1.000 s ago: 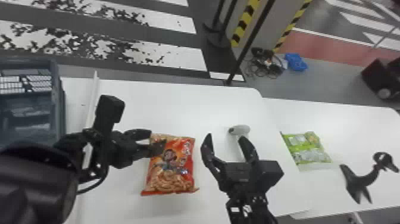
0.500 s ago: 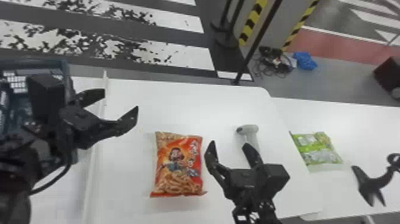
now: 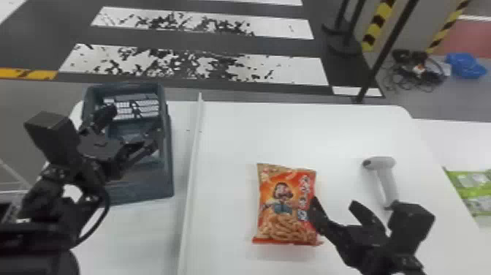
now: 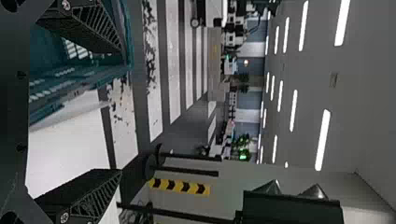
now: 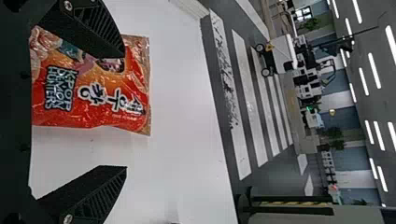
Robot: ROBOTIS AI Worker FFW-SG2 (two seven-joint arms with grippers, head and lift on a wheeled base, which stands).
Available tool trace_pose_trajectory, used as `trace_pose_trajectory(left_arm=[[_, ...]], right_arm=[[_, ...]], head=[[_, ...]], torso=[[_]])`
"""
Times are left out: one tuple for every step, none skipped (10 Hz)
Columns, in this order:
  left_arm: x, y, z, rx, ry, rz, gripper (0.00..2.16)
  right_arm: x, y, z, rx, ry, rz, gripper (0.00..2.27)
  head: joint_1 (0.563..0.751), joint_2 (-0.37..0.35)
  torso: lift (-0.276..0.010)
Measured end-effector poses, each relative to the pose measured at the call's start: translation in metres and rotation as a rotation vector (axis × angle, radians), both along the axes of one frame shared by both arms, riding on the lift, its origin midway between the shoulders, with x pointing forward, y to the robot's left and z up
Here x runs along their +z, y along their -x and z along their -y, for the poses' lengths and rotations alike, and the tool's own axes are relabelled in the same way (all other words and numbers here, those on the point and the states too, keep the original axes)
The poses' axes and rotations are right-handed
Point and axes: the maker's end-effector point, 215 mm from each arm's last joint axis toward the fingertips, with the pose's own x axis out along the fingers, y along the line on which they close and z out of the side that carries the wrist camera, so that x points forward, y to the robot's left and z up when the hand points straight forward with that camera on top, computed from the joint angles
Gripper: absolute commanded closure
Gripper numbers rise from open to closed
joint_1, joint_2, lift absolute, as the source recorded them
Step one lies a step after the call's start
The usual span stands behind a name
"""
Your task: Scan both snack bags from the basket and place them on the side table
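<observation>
I think it's the red snack bag's (image 3: 285, 208) turn. It lies flat on the big white table (image 3: 321, 135), out of the basket (image 3: 148, 186). The green snack bag (image 3: 473, 193) is over on the side table (image 3: 453, 140), so that one looks done to me. I can't tell if the red one got its scan.

The right claw (image 3: 334, 201) has its fingers spread wide, with nothing in it. One finger is right by the edge of the red bag, and I can't tell if they touch. The scanner (image 3: 388, 181) lies on the table, just beside that claw. If the scan is yet to come, somebody has to pick the scanner up and point it at the bag's code. After that, the right claw should pinch the bag and take it to the side table. The bag looks soft and slippery, so it could bend or slide out.

The basket is on the robot's left, past the white strip (image 3: 191, 157). The left claw (image 3: 134, 122) is there, wide apart and holding nothing. It hides part of the basket's inside, so I can't say what might be in there.
</observation>
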Motion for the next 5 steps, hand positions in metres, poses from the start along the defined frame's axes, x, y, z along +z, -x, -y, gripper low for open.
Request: trace_pose_trajectory(left_arm=[[-0.001, 0.004, -0.018, 0.060, -0.016, 0.011, 0.09], [-0.005, 0.007, -0.028, 0.090, -0.024, 0.010, 0.09], [-0.007, 0.010, -0.030, 0.093, -0.027, 0.008, 0.10], [-0.009, 0.012, -0.029, 0.085, -0.026, 0.004, 0.10], [-0.011, 0.014, -0.027, 0.074, -0.023, 0.000, 0.10]], right_arm=[[-0.015, 0.011, -0.009, 0.039, -0.059, -0.090, 0.08], [-0.034, 0.027, -0.019, 0.084, -0.130, -0.202, 0.08], [-0.047, 0.041, -0.028, 0.119, -0.191, -0.297, 0.09], [-0.052, 0.046, -0.031, 0.134, -0.218, -0.338, 0.09], [-0.059, 0.048, -0.035, 0.150, -0.242, -0.371, 0.09]], head=[[0.695, 0.023], [0.695, 0.059], [0.695, 0.084], [0.695, 0.091], [0.695, 0.093]], torso=[[-0.075], [-0.075], [-0.075], [-0.075], [-0.075]])
